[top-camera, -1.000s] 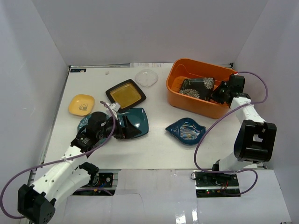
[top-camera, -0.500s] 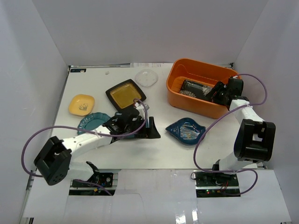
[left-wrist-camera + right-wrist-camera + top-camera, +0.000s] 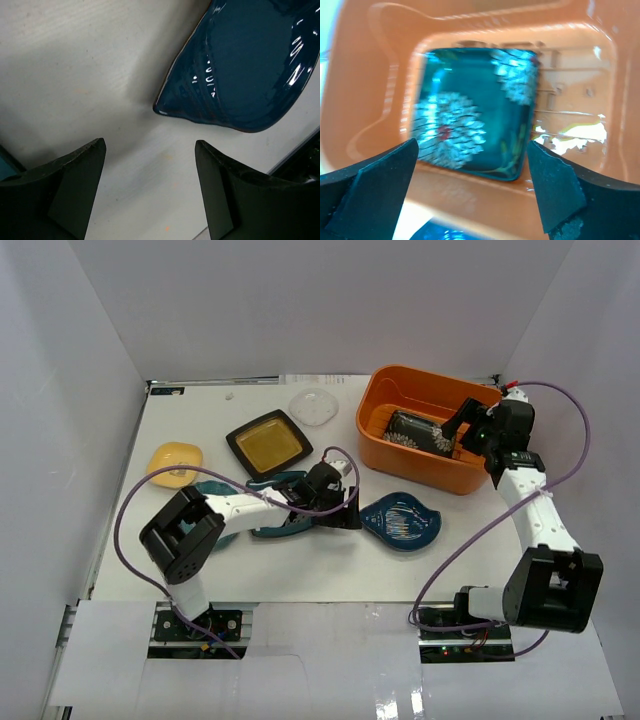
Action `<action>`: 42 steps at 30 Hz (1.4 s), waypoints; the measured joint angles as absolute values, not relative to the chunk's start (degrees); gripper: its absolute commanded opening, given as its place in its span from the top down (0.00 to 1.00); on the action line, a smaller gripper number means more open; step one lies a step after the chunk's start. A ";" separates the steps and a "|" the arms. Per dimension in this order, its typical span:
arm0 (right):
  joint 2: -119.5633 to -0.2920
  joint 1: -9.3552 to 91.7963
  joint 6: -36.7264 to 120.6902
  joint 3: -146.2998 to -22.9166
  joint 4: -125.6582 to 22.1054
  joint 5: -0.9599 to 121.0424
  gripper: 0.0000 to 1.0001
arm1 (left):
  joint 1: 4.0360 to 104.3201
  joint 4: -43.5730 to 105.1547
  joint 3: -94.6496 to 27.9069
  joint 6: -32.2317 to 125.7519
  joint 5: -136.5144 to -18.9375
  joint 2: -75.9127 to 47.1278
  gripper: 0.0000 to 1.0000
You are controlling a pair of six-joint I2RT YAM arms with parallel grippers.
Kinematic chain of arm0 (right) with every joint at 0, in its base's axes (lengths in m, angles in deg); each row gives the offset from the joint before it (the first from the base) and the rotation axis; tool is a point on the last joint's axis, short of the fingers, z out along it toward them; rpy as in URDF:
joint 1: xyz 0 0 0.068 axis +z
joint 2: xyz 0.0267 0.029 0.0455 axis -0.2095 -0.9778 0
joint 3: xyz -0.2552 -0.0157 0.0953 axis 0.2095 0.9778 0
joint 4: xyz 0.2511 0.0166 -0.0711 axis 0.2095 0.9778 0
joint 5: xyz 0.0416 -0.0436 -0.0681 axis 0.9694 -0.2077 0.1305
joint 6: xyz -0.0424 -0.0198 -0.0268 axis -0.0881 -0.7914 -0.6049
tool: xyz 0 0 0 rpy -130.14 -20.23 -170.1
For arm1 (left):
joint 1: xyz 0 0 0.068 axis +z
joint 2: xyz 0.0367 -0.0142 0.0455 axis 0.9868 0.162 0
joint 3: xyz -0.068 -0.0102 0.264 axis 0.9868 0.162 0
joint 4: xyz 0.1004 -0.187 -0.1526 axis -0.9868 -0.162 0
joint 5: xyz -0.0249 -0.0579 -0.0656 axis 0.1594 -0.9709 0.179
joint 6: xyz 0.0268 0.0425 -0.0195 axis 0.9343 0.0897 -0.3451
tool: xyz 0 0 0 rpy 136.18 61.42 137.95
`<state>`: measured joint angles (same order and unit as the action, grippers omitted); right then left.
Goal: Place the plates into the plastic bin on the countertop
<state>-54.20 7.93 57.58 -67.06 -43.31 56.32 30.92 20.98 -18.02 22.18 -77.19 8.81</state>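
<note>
A white surface (image 3: pixel 330 560) is sitting inside plain white walls, seen from above. An orange plastic bin (image 3: pixel 372 410) is standing at its far right corner. A black floral plate (image 3: pixel 420 430) is lying inside the bin on the slotted floor. The right gripper (image 3: pixel 462 423) is hovering over the bin's near right wall, its fingers spread wide and holding nothing. Its wrist camera is showing the floral plate (image 3: pixel 475 125) lying free below the gripper (image 3: pixel 472 195).

Six plates are waiting outside the bin. A blue leaf-shaped plate (image 3: pixel 400 520) is lying just in front of the bin. The left gripper (image 3: pixel 347 512) is reaching low toward it from the left, wide open and empty. In the wrist view, this gripper (image 3: pixel 150 195) is facing the leaf plate's (image 3: pixel 245 65) pointed tip, with bare surface between the fingers. A teal square plate (image 3: pixel 283 530) is lying partly under the left arm. A black square plate with an amber centre (image 3: pixel 268 443), a teal round plate (image 3: pixel 212 487) and a yellow plate (image 3: pixel 172 462) are lying further left of the bin, and a clear plate just left of it.

The leaf plate is looking like glazed ceramic, so it is probably stiff, glossy, slippery and breakable. Its raised rim near the narrow tip seems the best hold, with one finger sliding under the edge and one inside. It likely needs lowering gently rather than dropping onto the floral plate.
</note>
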 measured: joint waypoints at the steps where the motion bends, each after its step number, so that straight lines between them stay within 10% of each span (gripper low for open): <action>1: -52.56 8.19 57.47 -66.49 -43.66 56.94 0.01 | 30.92 21.11 -19.11 23.34 -77.15 10.05 0.19; 20: -33.04 13.98 59.07 -51.96 -46.31 69.77 0.22 | 30.96 27.21 -31.66 38.35 -86.63 24.41 0.40; 28: -25.74 22.97 61.43 -43.50 -47.36 70.97 0.22 | 31.18 30.10 -31.57 36.84 -90.57 25.55 1.00; 35: -16.04 23.10 62.19 -39.39 -42.13 70.12 0.02 | 30.70 36.87 -22.98 33.24 -90.48 20.74 1.00; 42: -9.65 23.10 62.11 -37.97 -35.62 66.20 0.08 | 30.72 34.58 -12.07 29.76 -87.14 8.63 1.00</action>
<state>-9.65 23.10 62.11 -37.97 -35.62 66.20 30.72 34.58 -12.07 29.76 -87.14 8.63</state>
